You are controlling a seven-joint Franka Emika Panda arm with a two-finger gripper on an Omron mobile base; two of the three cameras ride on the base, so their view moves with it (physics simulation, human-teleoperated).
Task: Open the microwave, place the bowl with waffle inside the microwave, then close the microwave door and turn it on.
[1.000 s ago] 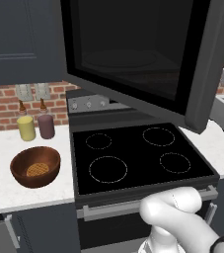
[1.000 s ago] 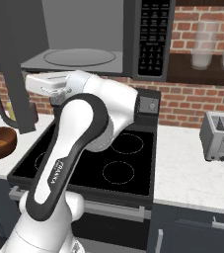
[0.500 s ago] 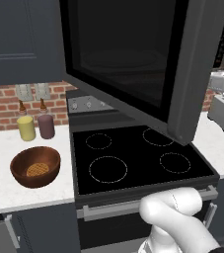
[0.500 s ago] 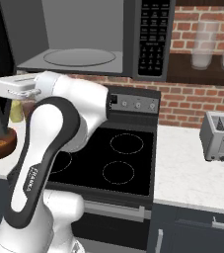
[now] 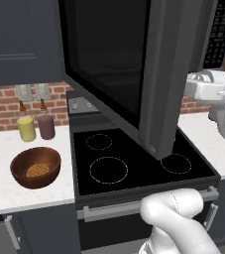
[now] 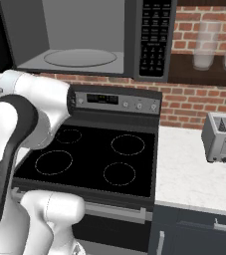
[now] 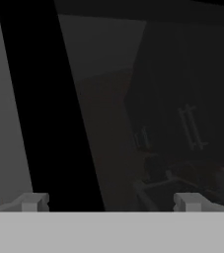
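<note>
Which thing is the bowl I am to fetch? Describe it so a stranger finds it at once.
Start at the black glass stovetop and move to the white counter on its left in the left base view. There sits the round reddish-brown wooden bowl, in front of a yellow jar and a dark purple jar. It alone is wide and open, holding a small golden grid-patterned waffle.

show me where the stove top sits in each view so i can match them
Left base view: stove top, lower centre, partly behind the open microwave door.
Right base view: lower left-centre, under the microwave.
Hand view: cannot make it out.
Shared landmark: the four burner rings.
</note>
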